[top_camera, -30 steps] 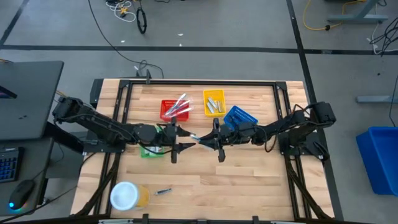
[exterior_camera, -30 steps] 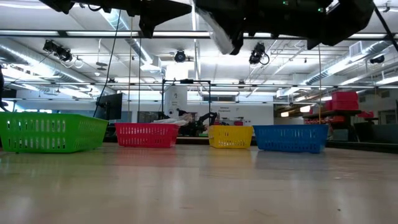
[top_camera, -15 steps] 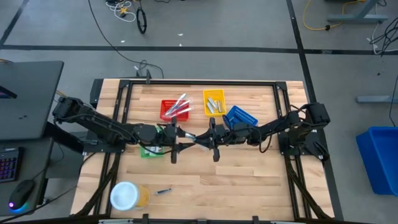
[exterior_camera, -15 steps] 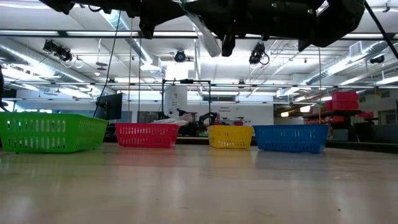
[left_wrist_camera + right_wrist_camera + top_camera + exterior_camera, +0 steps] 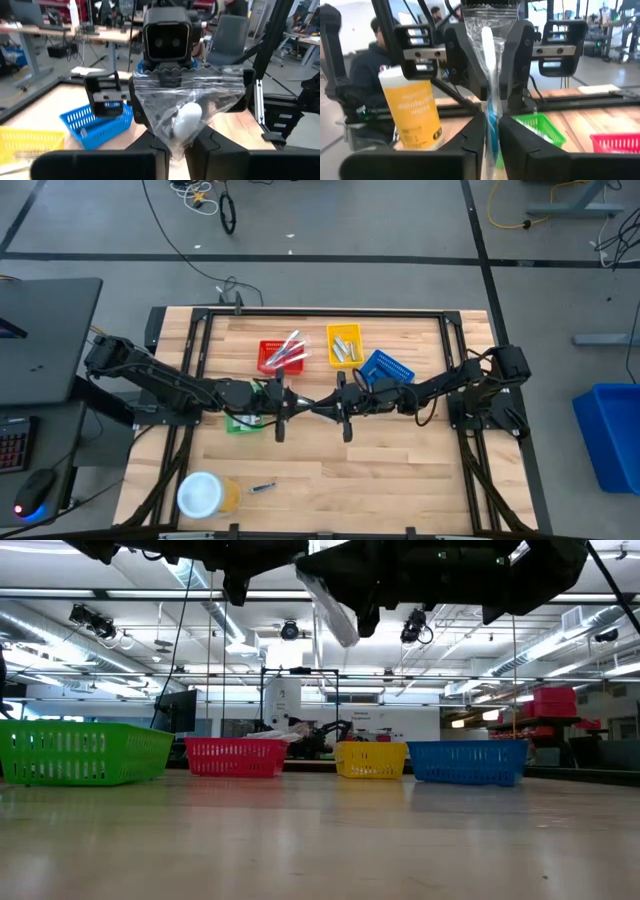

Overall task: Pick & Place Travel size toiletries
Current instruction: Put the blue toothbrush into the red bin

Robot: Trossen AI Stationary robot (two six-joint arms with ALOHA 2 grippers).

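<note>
Wooden table (image 5: pixel 400 470) under the two arms, workshop floor and cables around it; we see four baskets on it: green basket (image 5: pixel 80 752) at left, mostly under the left arm, red basket (image 5: pixel 277 356) with pale toothbrushes (image 5: pixel 290 348) sticking out, yellow basket (image 5: pixel 344 345) with small silver tubes (image 5: pixel 346 348), blue basket (image 5: pixel 386 367) tilted at right. Both arms meet mid-table, above the surface. Left gripper (image 5: pixel 291 406) and right gripper (image 5: pixel 336 404) face each other, and both pinch one bagged toothbrush (image 5: pixel 327 606), a clear plastic packet held in the air between them. In the left wrist view we see its fingers (image 5: pixel 150 141) closed on the packet's lower end; in the right wrist view that arm's fingers (image 5: pixel 475 132) are clamped on the packet too. Near the front left edge stands a white-lidded jar (image 5: pixel 203 494), with a dark-handled razor (image 5: pixel 262 488) lying just to its right. A person in a dark top sits beyond the table.
</note>
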